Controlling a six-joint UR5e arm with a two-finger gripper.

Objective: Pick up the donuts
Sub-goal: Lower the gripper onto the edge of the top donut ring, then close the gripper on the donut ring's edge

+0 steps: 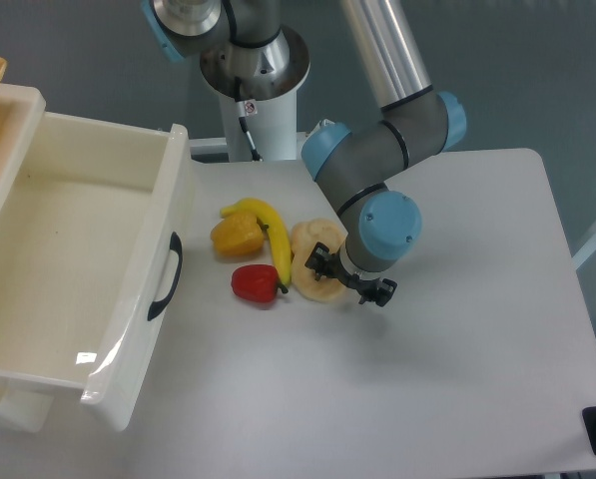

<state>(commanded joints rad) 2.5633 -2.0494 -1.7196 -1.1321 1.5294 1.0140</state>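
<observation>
Two donuts (pixel 315 261) lay overlapped on the bench (pixel 457 349) beside the banana (pixel 270 232), and we judged our gripper (pixel 349 279), spread apart over their right edge, was positioned to grasp one.

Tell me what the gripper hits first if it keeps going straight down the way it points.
Probably the front donut: the gripper hangs over its right edge, fingers downward. Depth is unclear from this single view, so it might just miss and meet the table.

The arm (pixel 377 150) bends down low over the table. Its gripper (pixel 349 278) points sideways, fingers spread apart.
</observation>
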